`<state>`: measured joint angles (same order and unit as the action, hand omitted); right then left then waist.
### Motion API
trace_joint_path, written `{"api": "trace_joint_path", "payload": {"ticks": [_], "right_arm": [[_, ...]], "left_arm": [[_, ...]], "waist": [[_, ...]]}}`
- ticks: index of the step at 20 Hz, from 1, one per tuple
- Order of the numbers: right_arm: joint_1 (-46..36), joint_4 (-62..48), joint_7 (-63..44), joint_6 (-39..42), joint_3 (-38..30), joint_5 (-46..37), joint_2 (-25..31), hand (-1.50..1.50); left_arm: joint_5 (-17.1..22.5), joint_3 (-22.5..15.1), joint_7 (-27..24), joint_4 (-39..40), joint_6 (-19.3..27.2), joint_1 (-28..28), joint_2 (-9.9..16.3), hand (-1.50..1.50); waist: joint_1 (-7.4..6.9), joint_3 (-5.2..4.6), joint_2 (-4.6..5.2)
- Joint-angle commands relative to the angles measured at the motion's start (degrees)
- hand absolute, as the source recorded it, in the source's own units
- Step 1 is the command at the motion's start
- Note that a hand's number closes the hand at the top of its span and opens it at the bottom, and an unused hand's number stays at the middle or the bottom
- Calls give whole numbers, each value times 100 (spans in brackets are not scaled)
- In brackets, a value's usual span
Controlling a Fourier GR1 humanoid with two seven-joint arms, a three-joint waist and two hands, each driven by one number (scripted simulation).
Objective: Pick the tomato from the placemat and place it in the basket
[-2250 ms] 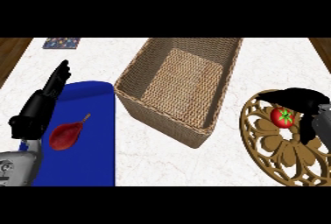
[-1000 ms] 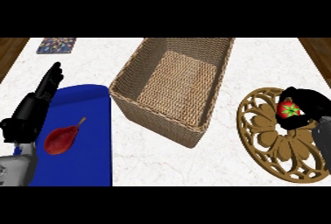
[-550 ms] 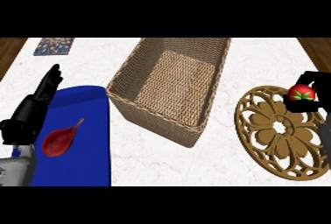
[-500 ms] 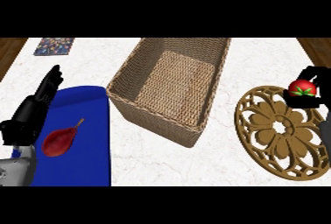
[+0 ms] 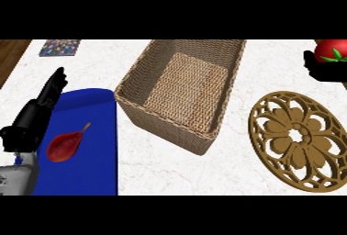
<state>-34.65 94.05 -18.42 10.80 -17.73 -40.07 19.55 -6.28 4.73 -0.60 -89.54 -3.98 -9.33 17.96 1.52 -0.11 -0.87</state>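
Blue mat (image 5: 85,151) lay at lower left on white marble counter (image 5: 203,174). Dark red leaf-shaped item with thin stem (image 5: 65,144) rested on blue mat, stem pointing up-right. Small patterned square (image 5: 59,47) sat at counter's far left corner. Brown wood floor (image 5: 12,54) showed beyond counter's left edge.

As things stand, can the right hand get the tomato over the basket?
Probably yes. The right hand holds the tomato raised at the view's right edge, and nothing stands between it and the basket, whose top is open.
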Motion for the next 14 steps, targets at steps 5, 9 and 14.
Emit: {"api": "trace_joint_path", "payload": {"ticks": [5, 9, 14], "right_arm": [[-1906, 670, -2180, 915, 566, 503, -481, 150], [-2749, 390, -3020, 1558, 487, 911, -301, 150], [-3373, -655, -3199, 1085, 871, 634, -775, 150]], "left_arm": [[59, 32, 390, -39, -114, -423, 31, 0], [-70, 44, -196, 242, -117, -157, 7, 0], [-273, -158, -80, -51, 122, -117, -279, 0]], "waist": [[-181, 1, 58], [-173, 1, 72], [-224, 6, 85]]}}
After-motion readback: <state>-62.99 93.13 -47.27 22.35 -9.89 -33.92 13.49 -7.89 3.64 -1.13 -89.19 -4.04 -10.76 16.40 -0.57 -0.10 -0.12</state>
